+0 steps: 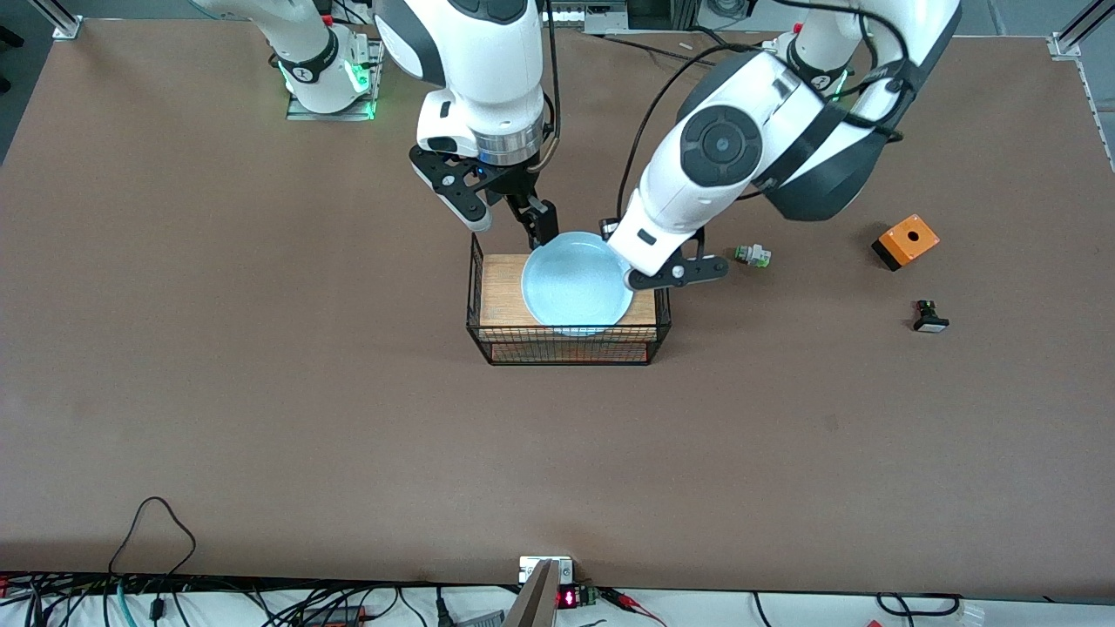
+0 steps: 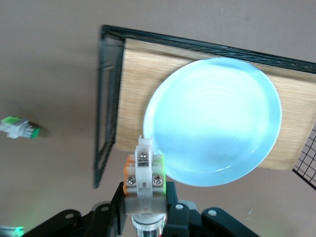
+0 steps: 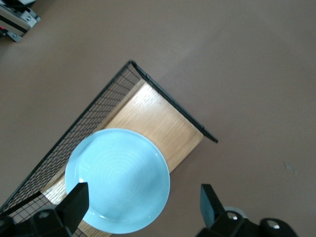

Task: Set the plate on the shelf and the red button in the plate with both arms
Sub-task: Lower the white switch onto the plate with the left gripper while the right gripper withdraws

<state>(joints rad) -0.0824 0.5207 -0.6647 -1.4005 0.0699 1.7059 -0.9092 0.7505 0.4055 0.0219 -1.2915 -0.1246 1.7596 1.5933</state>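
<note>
Table [image 1: 261,392]: we see its brown top nearest us, bearing everything else.
Basket [image 1: 566,359]: a black wire box with a wooden floor, at the table's middle.
Plate [image 1: 575,283]: pale blue, lying in the basket on the wood, toward its three o'clock end.
Right gripper [image 1: 507,219]: over the basket's twelve o'clock rim, fingers spread wide with nothing between them; in its wrist view we see the plate [image 3: 117,180] below.
Left gripper [image 1: 675,274]: over the basket's three o'clock rim, clamped on the red button [image 2: 144,180].
Red button: a white body with orange and green bits, held above the plate's edge; we cannot see its cap.
Orange box [image 1: 906,241]: at three o'clock from the basket, well apart.
Black button [image 1: 930,317]: at six o'clock from the orange box, near it.
Green-capped switch [image 1: 752,255]: on its side, between basket and orange box.
</note>
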